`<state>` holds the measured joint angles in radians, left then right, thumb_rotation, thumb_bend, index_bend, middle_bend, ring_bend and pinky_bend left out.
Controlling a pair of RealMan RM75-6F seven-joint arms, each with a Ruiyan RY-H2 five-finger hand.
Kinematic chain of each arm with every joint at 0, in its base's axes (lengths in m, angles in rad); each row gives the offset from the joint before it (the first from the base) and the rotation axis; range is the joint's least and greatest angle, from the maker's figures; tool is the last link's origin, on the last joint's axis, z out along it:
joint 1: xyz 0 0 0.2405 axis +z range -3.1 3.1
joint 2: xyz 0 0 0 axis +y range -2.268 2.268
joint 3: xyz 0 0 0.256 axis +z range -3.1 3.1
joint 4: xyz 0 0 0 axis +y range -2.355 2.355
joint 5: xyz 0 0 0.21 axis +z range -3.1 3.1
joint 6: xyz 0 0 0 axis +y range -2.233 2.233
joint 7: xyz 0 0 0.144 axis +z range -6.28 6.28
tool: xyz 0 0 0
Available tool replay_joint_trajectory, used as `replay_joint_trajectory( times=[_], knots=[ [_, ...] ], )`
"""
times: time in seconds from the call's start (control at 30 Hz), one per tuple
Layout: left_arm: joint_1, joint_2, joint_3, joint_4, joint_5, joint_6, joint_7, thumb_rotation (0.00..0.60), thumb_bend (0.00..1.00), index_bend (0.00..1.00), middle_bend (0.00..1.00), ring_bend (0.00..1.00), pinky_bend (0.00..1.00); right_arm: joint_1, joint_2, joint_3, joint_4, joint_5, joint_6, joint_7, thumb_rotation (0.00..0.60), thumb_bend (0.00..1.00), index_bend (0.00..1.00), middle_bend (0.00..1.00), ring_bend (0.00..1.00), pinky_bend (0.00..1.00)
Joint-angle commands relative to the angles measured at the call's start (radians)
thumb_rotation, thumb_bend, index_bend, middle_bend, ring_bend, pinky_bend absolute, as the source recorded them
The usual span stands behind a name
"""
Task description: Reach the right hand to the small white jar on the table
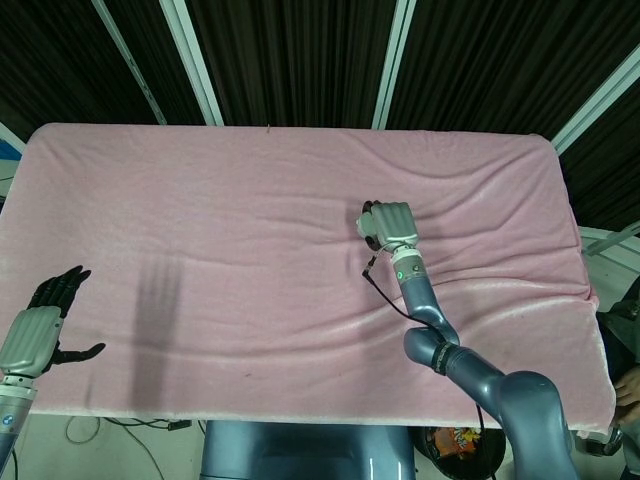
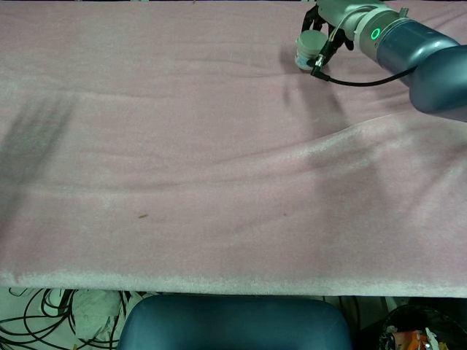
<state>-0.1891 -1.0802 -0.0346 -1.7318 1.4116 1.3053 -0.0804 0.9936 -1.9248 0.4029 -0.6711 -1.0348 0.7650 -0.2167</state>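
The small white jar stands on the pink cloth right of centre in the chest view, by the top edge. My right hand wraps around it from the right, fingers curled down on its far side. From the head camera, my right hand sits right of the table's middle, fingers closed, and it covers nearly all of the jar. My left hand hovers off the table's front left corner, fingers spread, holding nothing.
A pink cloth covers the whole table, with a raised fold running under my right forearm. A black cable loops from the right wrist. A blue chair back stands below the front edge.
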Motion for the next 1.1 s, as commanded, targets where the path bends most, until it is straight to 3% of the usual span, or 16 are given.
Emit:
replay_joint_trajectory(
  times=[0.03, 0.17, 0.33, 0.5, 0.7, 0.83, 1.1],
  knots=[
    [0.002, 0.001, 0.001, -0.001, 0.006, 0.005, -0.005, 0.600, 0.00, 0.00, 0.00, 0.00, 0.00, -0.088, 0.124, -0.010, -0.268, -0.088, 0.160, 0.104, 0.600, 0.62, 0.78, 0.60, 0.59, 0.73],
    [0.005, 0.001, 0.005, -0.001, 0.019, 0.013, -0.006, 0.600, 0.00, 0.00, 0.00, 0.00, 0.00, -0.214, 0.271, -0.040, -0.596, -0.124, 0.279, 0.122, 0.600, 0.62, 0.78, 0.60, 0.59, 0.73],
    [0.010, 0.000, 0.011, 0.001, 0.037, 0.025, 0.004, 0.600, 0.00, 0.00, 0.00, 0.00, 0.00, -0.380, 0.450, -0.121, -0.969, -0.161, 0.407, 0.111, 0.600, 0.62, 0.78, 0.60, 0.59, 0.73],
    [0.016, 0.000, 0.016, 0.003, 0.054, 0.041, 0.008, 0.600, 0.00, 0.00, 0.00, 0.00, 0.00, -0.520, 0.586, -0.234, -1.206, -0.272, 0.529, 0.134, 0.600, 0.62, 0.78, 0.60, 0.59, 0.73],
    [0.023, -0.001, 0.020, 0.006, 0.069, 0.057, 0.006, 0.600, 0.00, 0.00, 0.00, 0.00, 0.00, -0.645, 0.690, -0.369, -1.343, -0.444, 0.645, 0.190, 0.600, 0.62, 0.78, 0.60, 0.59, 0.73],
    [0.026, 0.000, 0.021, 0.008, 0.074, 0.063, 0.004, 0.600, 0.00, 0.00, 0.00, 0.00, 0.00, -0.694, 0.734, -0.419, -1.368, -0.531, 0.697, 0.220, 0.600, 0.62, 0.78, 0.60, 0.59, 0.73],
    [0.029, 0.002, 0.023, 0.009, 0.080, 0.068, -0.002, 0.600, 0.00, 0.00, 0.00, 0.00, 0.00, -0.718, 0.758, -0.429, -1.368, -0.576, 0.717, 0.264, 0.600, 0.62, 0.78, 0.60, 0.59, 0.73]
  ],
)
